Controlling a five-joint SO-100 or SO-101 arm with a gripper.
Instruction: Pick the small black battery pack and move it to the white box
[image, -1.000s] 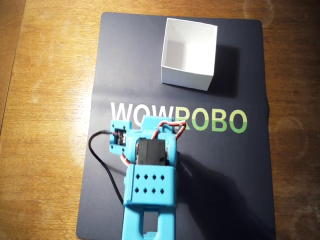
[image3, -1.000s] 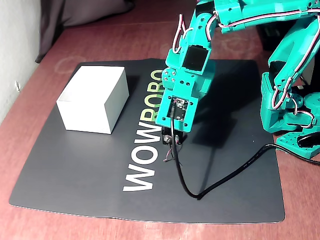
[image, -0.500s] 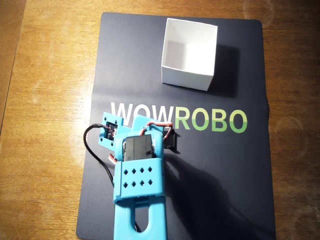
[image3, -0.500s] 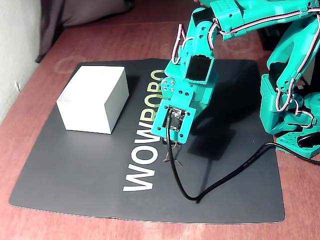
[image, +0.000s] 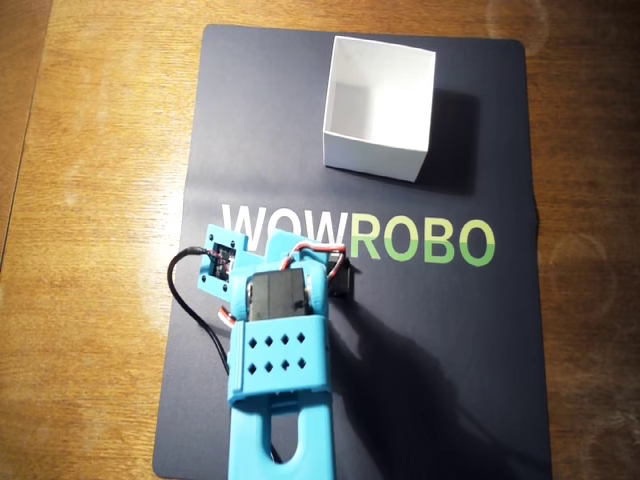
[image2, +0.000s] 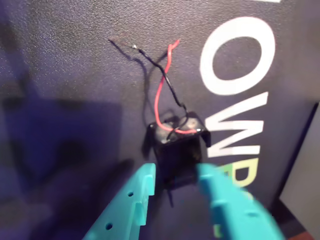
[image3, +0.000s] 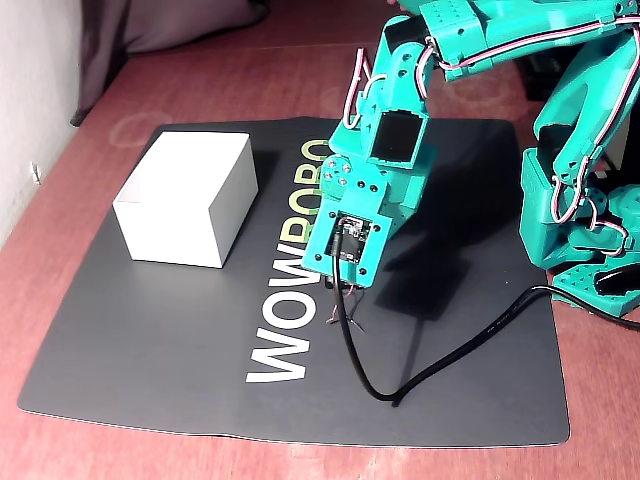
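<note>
Jaws astride the battery pack on the dark mat

In the wrist view the gripper (image2: 176, 175) stands partly open, its teal fingers (image2: 137, 192) flanking the small black battery pack (image2: 177, 145) at lower centre — contact is unclear. Red and black wires (image2: 160, 95) trail toward the top. The black WOWROBO mat (image: 450, 330) lies on a wooden table (image: 90, 150); the white box (image: 380, 105) sits upper centre overhead — the arm hides most of the pack there.
</note>
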